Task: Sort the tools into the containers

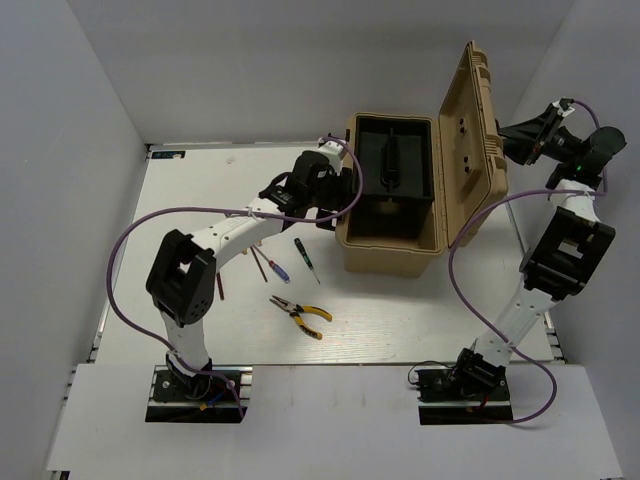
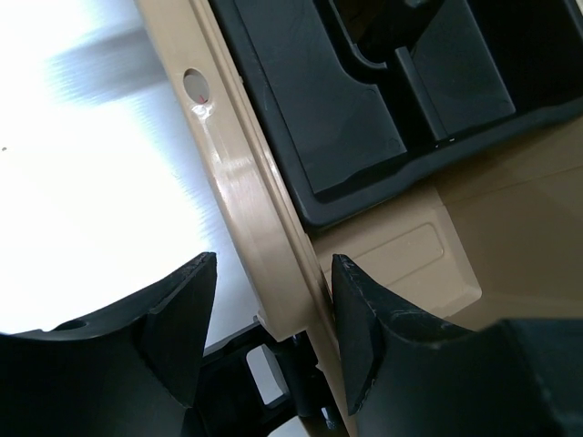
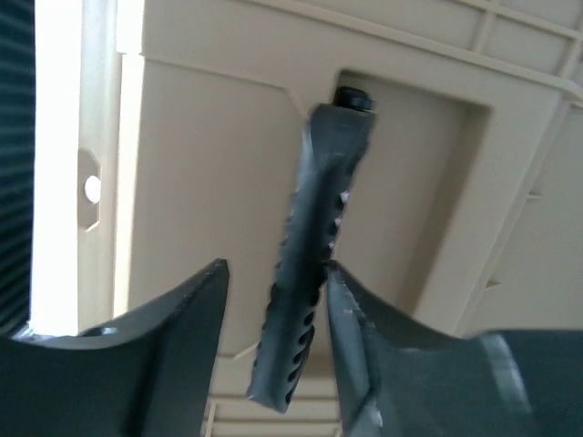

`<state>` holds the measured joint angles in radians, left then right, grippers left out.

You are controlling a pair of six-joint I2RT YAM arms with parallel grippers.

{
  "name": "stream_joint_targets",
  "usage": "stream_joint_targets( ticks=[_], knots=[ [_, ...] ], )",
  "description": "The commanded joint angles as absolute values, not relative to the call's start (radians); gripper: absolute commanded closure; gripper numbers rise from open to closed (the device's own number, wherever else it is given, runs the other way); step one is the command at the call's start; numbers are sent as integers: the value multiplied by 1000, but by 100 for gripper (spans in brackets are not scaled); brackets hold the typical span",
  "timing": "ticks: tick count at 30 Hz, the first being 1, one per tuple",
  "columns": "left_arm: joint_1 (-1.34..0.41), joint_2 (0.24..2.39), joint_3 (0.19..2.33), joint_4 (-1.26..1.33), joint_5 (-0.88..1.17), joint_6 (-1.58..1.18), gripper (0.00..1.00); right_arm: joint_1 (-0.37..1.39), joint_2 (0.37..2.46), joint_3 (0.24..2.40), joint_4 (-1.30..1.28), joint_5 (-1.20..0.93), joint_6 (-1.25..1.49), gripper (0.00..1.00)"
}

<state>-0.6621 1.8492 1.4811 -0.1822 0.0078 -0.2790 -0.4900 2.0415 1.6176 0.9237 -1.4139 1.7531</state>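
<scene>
Left pincer (image 2: 273, 273) stands open astride the tan toolbox (image 1: 390, 255) wall, a gap showing beside one finger; right pincer (image 3: 275, 269) is open around the lid's dark handle (image 3: 314, 228), which touches one finger only; on the tabletop (image 1: 200, 180), lower left of the toolbox, lie yellow-handled pliers (image 1: 301, 316), green/black screwdriver (image 1: 303, 250) and blue/red screwdriver (image 1: 270, 268)

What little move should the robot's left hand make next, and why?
Probably lift the left hand up from the rim of the tan plastic toolbox and swing it toward the green-and-black-handled screwdriver. The hand is open and empty, straddling the rim, while that screwdriver lies unsorted on the white table and the box's tan lid stands open.
</scene>
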Motion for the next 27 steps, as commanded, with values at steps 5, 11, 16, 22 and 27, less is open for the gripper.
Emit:
stream_joint_targets(
  ticks=[5,11,16,22,27],
  knots=[
    [-634,1807,1413,-322,-48,-256,37,-546,2071,1688,1358,-1319,2101,40],
    [-634,1798,1413,-322,-57,-256,37,-558,2048,1661,1333,-1287,2069,40],
    [-634,1789,1394,-313,-57,-256,37,-572,1968,1625,1142,-1327,1861,40],
    [-634,1789,1375,-313,-57,-256,37,-580,1907,1588,884,-1325,1641,40],
    [-634,1779,1374,-313,-57,-256,37,-595,1920,1583,1102,-1318,1799,40]
  ],
)
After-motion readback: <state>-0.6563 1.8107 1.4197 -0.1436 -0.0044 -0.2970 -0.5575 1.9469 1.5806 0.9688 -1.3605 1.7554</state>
